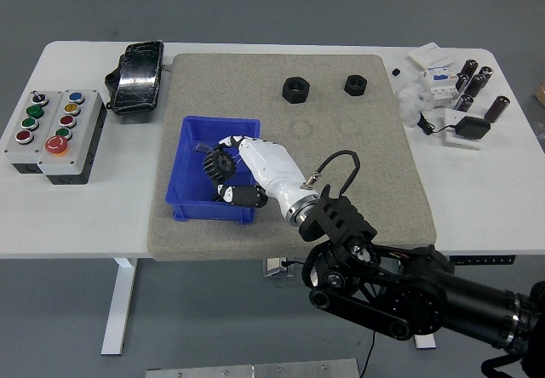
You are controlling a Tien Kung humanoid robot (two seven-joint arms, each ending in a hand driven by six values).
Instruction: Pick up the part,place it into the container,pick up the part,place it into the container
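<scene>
My right hand point(228, 172), white with black fingertips, is over the blue container point(192, 197) and is shut on a black gear part point(220, 164), held just above the bin's inside. The bin sits on the left half of the grey foam mat point(341, 208) and holds a few small dark parts. Two black nut-like parts lie at the mat's far side, a larger one point(296, 89) and a smaller one point(355, 84). My left arm is out of view.
A button box point(53, 134) and a black pouch point(136, 75) lie at the table's left. Boxes, dark cylinders point(473, 81) and a black adapter point(471, 128) crowd the far right corner. My black right arm point(400, 284) crosses the near edge.
</scene>
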